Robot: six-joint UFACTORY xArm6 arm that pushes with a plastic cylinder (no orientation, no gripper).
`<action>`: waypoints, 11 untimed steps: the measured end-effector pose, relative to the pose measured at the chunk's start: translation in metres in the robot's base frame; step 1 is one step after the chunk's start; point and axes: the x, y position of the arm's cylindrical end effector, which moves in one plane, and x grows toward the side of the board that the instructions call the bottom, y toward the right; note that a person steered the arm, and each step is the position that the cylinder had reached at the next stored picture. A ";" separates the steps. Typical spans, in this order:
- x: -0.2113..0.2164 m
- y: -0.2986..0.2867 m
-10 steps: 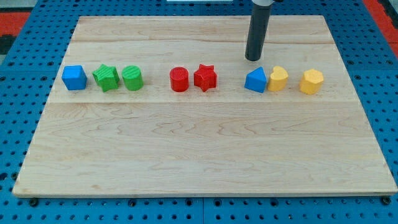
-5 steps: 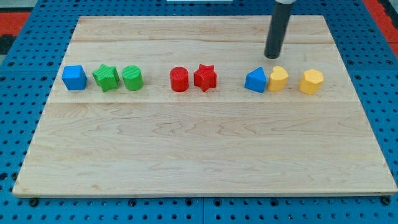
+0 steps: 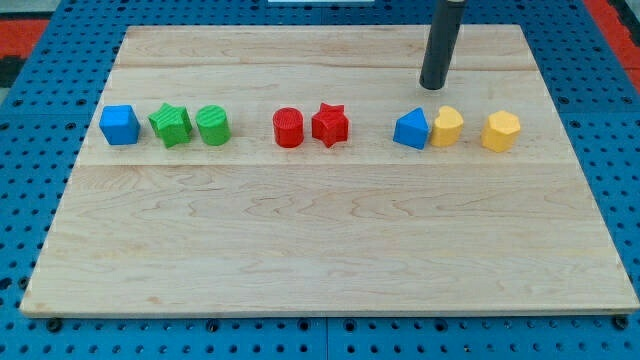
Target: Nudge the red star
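you see the rod (image 3: 441, 45) only in part: the view's top edge cuts off its upper length, though my tip (image 3: 432, 87) shows. just below the tip towards the view's bottom, the two yellow blocks are a heart and a hexagon.

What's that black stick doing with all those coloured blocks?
It is my rod, and I am supposed to nudge the red star. My tip touches nothing now: it sits toward the view's top, just above the blue block and yellow block, well to the star's right. The red cylinder sits beside the star.
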 end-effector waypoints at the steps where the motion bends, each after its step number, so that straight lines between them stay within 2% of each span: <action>1: 0.002 -0.006; 3: 0.013 -0.044; 4: 0.011 -0.076; 5: 0.007 -0.132; 6: 0.017 -0.159; 7: 0.037 -0.154; 9: 0.041 -0.132; 11: 0.015 -0.109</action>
